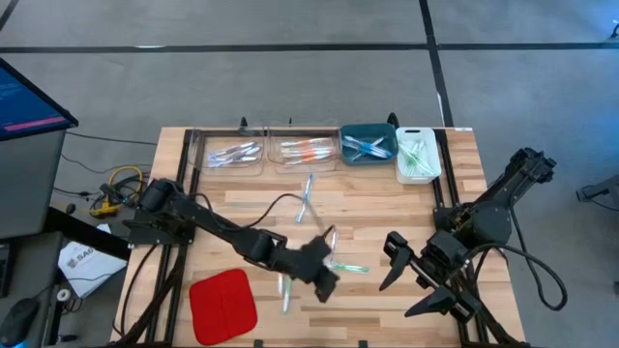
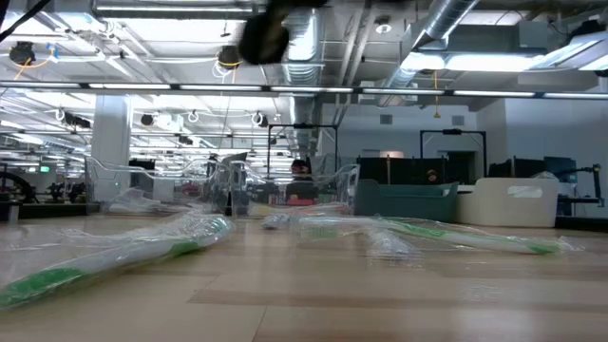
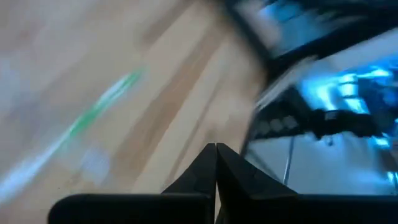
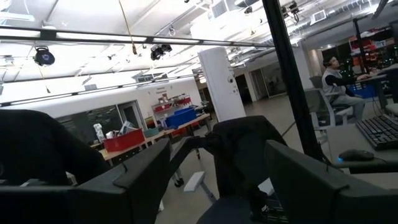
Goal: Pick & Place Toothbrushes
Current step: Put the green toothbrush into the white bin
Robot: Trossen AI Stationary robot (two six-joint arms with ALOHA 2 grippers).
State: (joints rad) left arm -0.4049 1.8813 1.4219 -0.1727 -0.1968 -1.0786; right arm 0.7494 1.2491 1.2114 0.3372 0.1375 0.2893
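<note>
Since our left pincer [image 1: 327,280] is clenched with nothing visibly between its tips, as the left wrist view shows them pressed together [image 3: 216,168], the next grasp has to begin with reopening. We take the red pad [image 1: 222,302] as our landmark. The left pincer hovers over the worktop [image 1: 232,208] just to the right of the pad, in the middle of the loose toothbrushes. One green-tipped toothbrush [image 1: 350,267] lies just beyond the pincer on the side away from the pad, its long axis running roughly across the worktop, left to right. Another toothbrush [image 1: 286,294] lies between the pad and the pincer, its long axis running front to back. A blue-tinted one [image 1: 309,196] sits farther toward the bins [image 1: 308,152], well up from the pad.

Our right pincer [image 1: 411,280] waits released, jaws spread wide, much farther from the pad, at the right edge of the worktop, with nothing held.

We judge the left arm to be the nearer to all the loose brushes. For the green-tipped one, the fingers would need to straddle it across its thin width, not along its length. From the low view we see green-tipped brushes [image 2: 114,256] lying flat in crinkled clear wrap, so the tips must come nearly to the wood.
</note>
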